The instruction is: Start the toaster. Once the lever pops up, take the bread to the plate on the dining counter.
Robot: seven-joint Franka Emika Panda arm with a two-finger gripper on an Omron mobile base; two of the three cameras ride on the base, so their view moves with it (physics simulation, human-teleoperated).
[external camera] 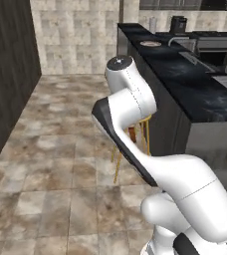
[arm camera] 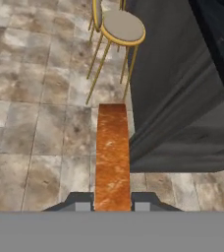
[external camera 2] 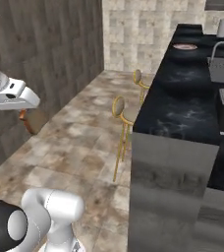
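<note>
Orange-brown crusted square bread slice sits clamped in the two-finger gripper, above floor tiles, the red-rimmed round plate on the black marbled dining counter still ahead.

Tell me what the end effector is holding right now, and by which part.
The end effector is shut on the bread, clamping its two flat faces at one end. The slice sticks out edge-on beyond the fingertips, crust toward the hand camera, above the tiled floor near a bar stool.
</note>
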